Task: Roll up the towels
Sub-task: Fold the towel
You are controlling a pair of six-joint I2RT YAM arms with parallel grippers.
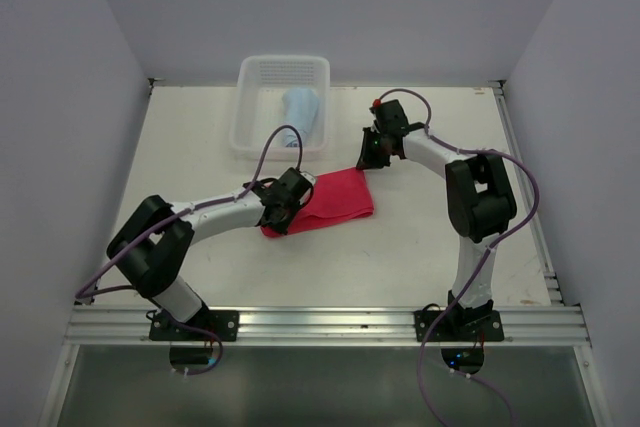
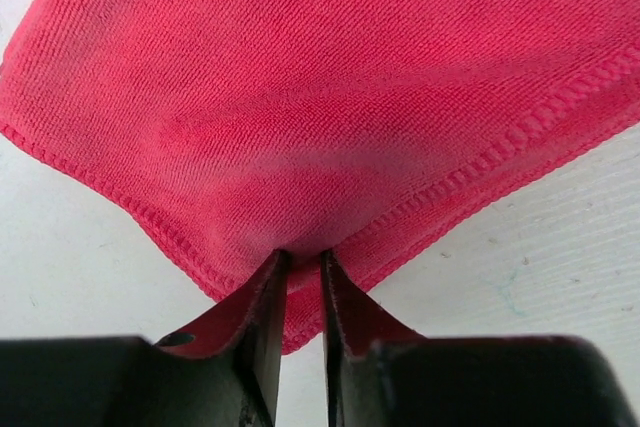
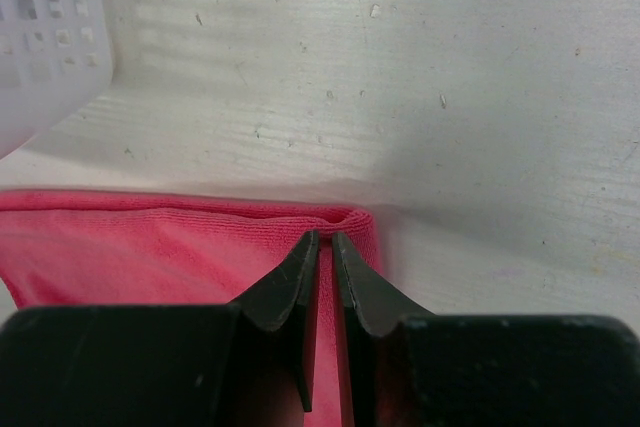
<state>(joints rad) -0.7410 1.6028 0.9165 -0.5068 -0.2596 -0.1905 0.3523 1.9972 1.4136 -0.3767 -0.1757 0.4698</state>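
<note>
Pink-red towel (image 1: 335, 199) lies folded on the table (image 1: 430, 247). Left gripper (image 2: 303, 259) jaws clamp its near-left corner, cloth puckering between them. Right gripper (image 3: 325, 239) jaws, nearly shut, apparently nip the far-right corner, likely to keep it taut for rolling. Light blue towel (image 1: 301, 107) sits in the mesh basket (image 1: 255, 77).

No text, label, brand, number or sign can be read anywhere in these three views.

The pink towel (image 2: 330, 97) was soft, finely ribbed cloth with a stitched hem; the table (image 3: 420, 97) looked matt and scuffed, the basket (image 3: 40, 37) pale plastic mesh.
</note>
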